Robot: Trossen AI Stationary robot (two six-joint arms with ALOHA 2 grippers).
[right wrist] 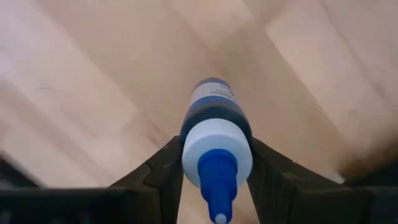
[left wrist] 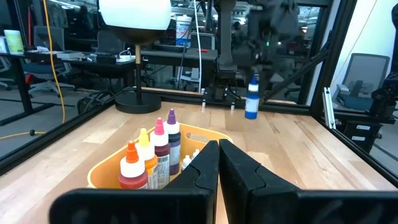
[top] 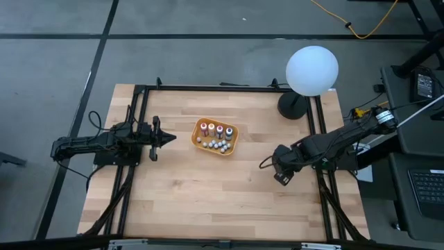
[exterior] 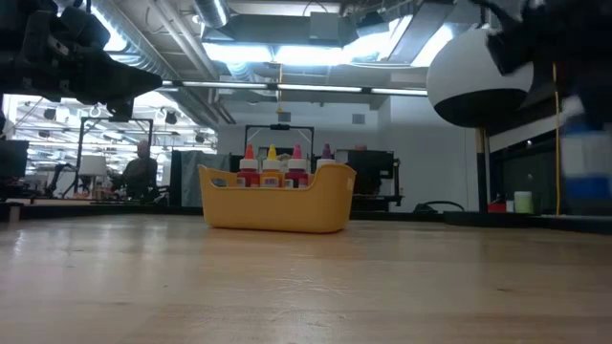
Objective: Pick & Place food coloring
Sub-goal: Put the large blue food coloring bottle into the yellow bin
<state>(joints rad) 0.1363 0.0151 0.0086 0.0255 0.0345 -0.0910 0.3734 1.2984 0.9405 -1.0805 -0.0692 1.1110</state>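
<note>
Wood table (top: 208, 187): right tool (right wrist: 214, 165) pinching 1 blue bottle (right wrist: 214, 134), not yet in the tray (top: 232, 142); several bottles already there. Left tool (top: 166, 137) pressed together, waiting.

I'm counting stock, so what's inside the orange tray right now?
The tray holds a row of upright food coloring bottles, with orange, yellow, pink and purple tips showing, plus small pale pieces beside them. Its wall hides their bases in the low view.

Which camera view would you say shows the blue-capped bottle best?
The right wrist view: the blue-capped bottle fills it, gripped between the jaws. The left wrist view shows it small and distant; the low view, a blur at the edge; the high view hides it.
</note>
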